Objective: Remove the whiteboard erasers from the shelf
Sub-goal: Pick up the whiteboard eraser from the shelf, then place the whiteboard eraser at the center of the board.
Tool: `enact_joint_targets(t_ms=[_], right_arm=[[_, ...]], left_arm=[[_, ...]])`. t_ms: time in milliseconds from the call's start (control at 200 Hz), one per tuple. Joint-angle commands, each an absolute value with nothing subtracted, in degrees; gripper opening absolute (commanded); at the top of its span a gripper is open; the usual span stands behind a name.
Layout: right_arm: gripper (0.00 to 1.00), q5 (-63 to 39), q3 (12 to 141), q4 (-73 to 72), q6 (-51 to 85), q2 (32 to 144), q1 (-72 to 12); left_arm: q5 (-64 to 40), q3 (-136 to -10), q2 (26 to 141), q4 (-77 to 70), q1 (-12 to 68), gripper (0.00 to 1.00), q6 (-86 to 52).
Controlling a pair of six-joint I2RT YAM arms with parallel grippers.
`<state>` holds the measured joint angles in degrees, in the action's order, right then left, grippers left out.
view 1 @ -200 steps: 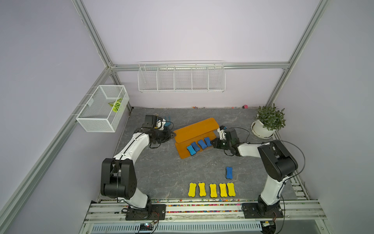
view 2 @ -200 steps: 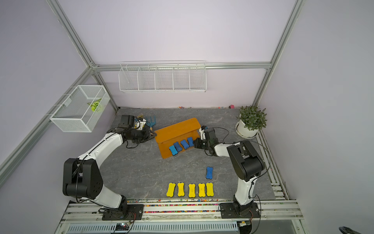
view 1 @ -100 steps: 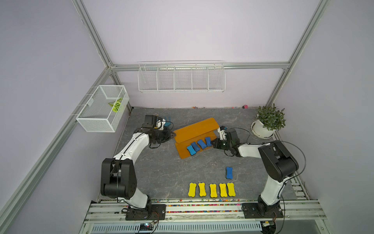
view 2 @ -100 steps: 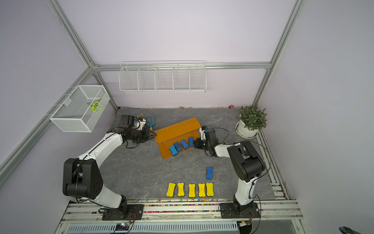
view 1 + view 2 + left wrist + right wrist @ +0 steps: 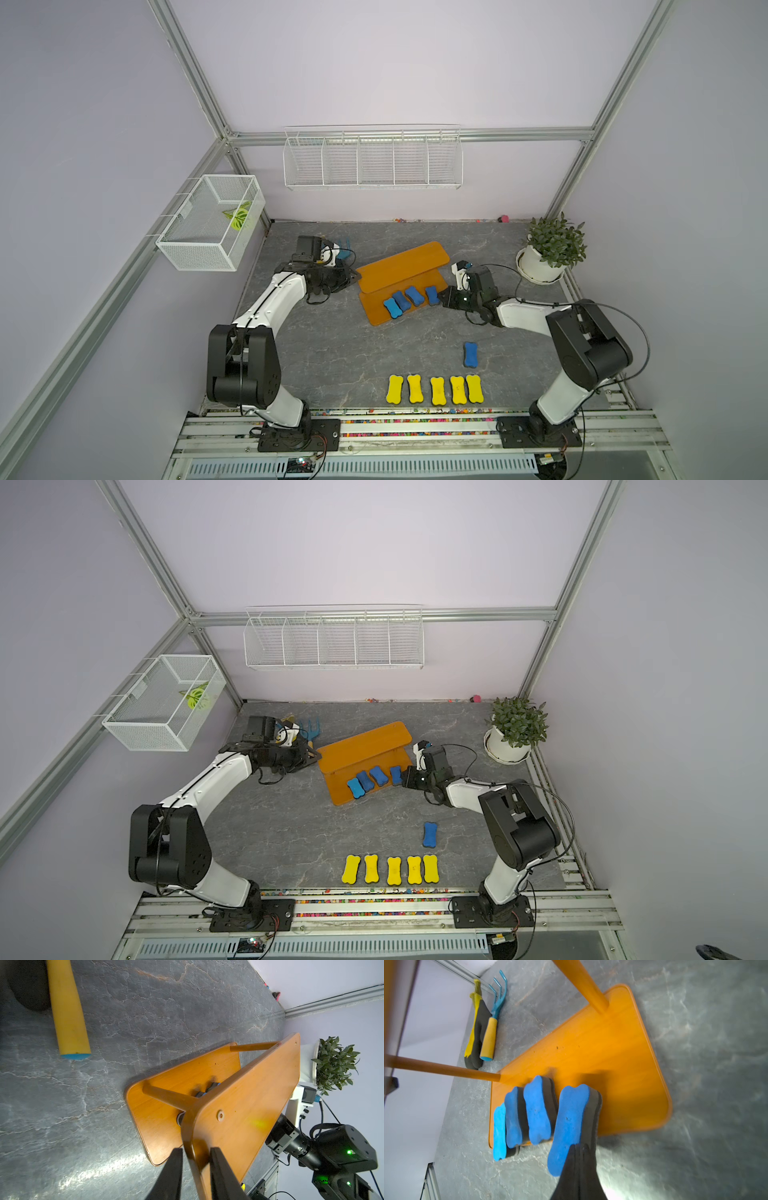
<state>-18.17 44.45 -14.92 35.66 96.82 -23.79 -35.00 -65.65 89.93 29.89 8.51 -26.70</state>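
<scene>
The orange shelf (image 5: 403,266) stands mid-table. My left gripper (image 5: 196,1153) is shut on the left end of its upper board (image 5: 365,746). Several blue whiteboard erasers (image 5: 401,300) lie flat on the lower board (image 5: 612,1047). My right gripper (image 5: 579,1147) is at the shelf's right end (image 5: 442,297), fingers pressed together against the felt side of the nearest blue eraser (image 5: 571,1122). Whether any of it is pinched does not show. One blue eraser (image 5: 470,354) and a row of several yellow erasers (image 5: 436,390) lie on the table near the front.
A potted plant (image 5: 540,266) stands at the right rear. A blue hand rake (image 5: 492,1022) and a yellow-black glove (image 5: 475,1028) lie behind the left arm. White wire baskets hang on the back wall (image 5: 372,158) and left wall (image 5: 212,220).
My right gripper's fingers closed the last bit at the shelf's right end. The left arm, shelf and loose erasers have not visibly moved.
</scene>
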Motion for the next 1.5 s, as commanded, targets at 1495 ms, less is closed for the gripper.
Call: enact_joint_targets(t_ms=[1495], right_arm=[[0.12,5.1,19.7,14.7,53.5,55.5,-46.4]], left_arm=[[-36.9,-65.4,90.5,29.1,7.9,0.28,-26.1]])
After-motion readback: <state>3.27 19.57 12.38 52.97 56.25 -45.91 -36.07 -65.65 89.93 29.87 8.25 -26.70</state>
